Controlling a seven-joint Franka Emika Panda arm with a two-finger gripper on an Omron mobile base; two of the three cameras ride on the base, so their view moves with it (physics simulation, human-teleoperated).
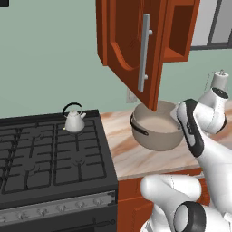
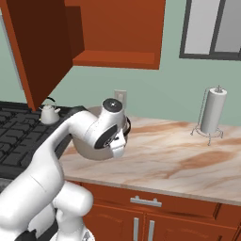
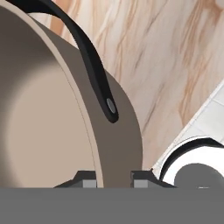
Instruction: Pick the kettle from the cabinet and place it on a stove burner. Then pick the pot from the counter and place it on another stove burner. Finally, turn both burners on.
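The kettle [image 1: 74,120] already sits on a back burner of the stove [image 1: 50,154]. To its right, on the counter [image 1: 136,156], my gripper [image 3: 114,183] is pinched nearly closed across the pot [image 1: 156,127] wall beside a loop handle [image 3: 94,61]. I'd lift straight and level. No writing is visible anywhere.

The pot [image 1: 156,131] looks matt grey-beige metal, with a glossy black loop handle [image 3: 94,61] at twelve o'clock. The counter [image 2: 179,155] is smooth marble (orange-veined), the cabinet door [image 1: 131,45] satiny reddish wood, the kettle [image 1: 74,121] shiny silvery-white.
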